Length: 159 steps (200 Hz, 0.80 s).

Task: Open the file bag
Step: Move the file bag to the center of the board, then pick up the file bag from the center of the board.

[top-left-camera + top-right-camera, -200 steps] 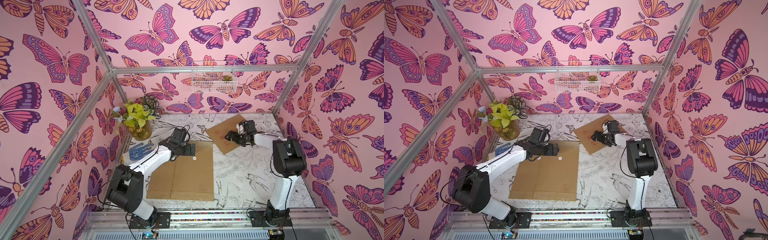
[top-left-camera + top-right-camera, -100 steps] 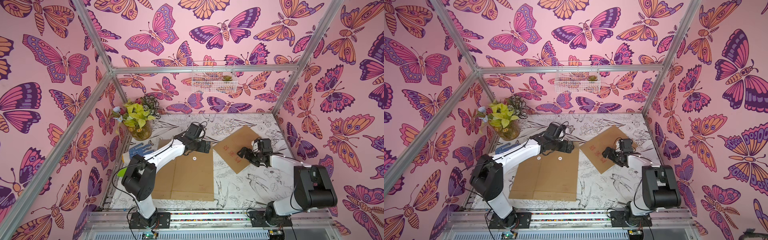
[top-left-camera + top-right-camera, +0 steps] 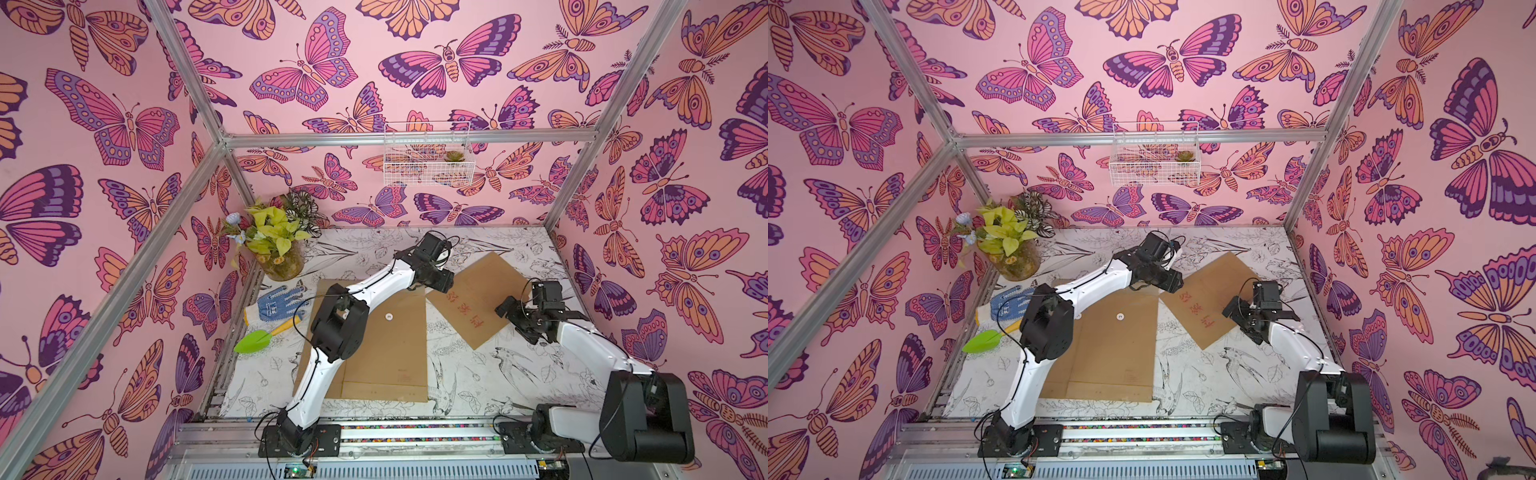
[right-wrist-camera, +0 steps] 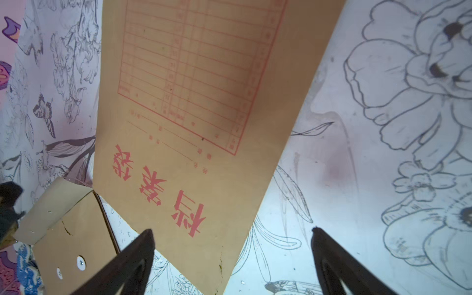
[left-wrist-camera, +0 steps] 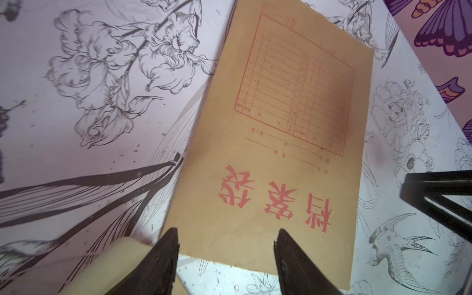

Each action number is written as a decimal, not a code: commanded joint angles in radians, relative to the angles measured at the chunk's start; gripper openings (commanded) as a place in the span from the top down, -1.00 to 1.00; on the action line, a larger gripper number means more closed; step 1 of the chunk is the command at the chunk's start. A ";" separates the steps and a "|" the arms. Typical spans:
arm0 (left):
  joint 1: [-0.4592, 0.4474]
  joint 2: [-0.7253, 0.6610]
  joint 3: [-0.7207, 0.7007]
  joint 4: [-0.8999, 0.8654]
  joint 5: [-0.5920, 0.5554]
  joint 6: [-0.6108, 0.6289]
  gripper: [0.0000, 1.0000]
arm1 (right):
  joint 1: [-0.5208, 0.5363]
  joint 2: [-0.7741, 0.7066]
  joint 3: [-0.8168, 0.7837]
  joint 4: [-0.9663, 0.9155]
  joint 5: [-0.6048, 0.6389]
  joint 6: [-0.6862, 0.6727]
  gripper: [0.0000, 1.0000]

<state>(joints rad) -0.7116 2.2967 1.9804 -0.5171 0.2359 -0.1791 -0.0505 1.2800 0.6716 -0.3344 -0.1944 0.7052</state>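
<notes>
Judging progress: early to middle, nothing is pinched by either gripper. Two brown file bags lie on the tabletop. The button file bag lies back-up under the left arm, behind the left gripper. Its flap stands bent up off the body, so the closure looks undone (mouth not spread, as far as I can tell). The printed file bag lies face-up with its red characters showing, so its flap is hidden underneath and I cannot say if it is fastened.

Left gripper: jaws part-way apart and empty, tips straddling the printed file bag's near short edge, the bag running away ahead of it. Right gripper: jaws wide and empty, hovering over a near corner of the same bag, most of the sheet ahead and toward one finger's side. Contact with the paper: none for the left, cannot tell for the right.

Left to do, my guess: pinch an edge, turn or lift, pull the mouth open.
</notes>
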 commanded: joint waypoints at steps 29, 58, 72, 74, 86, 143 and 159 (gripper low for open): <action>-0.002 0.170 0.200 -0.094 0.062 0.027 -0.29 | -0.041 -0.013 -0.012 -0.011 -0.089 0.075 -0.74; -0.004 0.227 0.255 -0.103 0.088 0.018 -0.29 | -0.056 -0.004 -0.048 0.021 -0.097 0.138 -0.53; -0.005 0.236 0.256 -0.104 0.099 0.016 -0.30 | -0.064 -0.004 -0.074 0.059 -0.113 0.175 -0.53; -0.006 0.238 0.256 -0.105 0.100 0.016 -0.30 | -0.064 -0.003 -0.076 0.062 -0.116 0.180 -0.53; -0.008 0.244 0.256 -0.107 0.107 0.017 -0.31 | -0.066 0.001 -0.087 0.084 -0.125 0.198 -0.52; -0.013 0.258 0.239 -0.134 0.132 0.039 -0.34 | -0.108 0.055 -0.117 0.186 -0.192 0.225 -0.48; -0.014 0.262 0.241 -0.146 0.136 0.046 -0.35 | -0.122 0.067 -0.127 0.209 -0.210 0.228 -0.47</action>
<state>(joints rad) -0.7189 2.5324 2.2196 -0.6201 0.3466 -0.1589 -0.1509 1.3258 0.5667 -0.1810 -0.3614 0.9123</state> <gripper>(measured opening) 0.672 0.737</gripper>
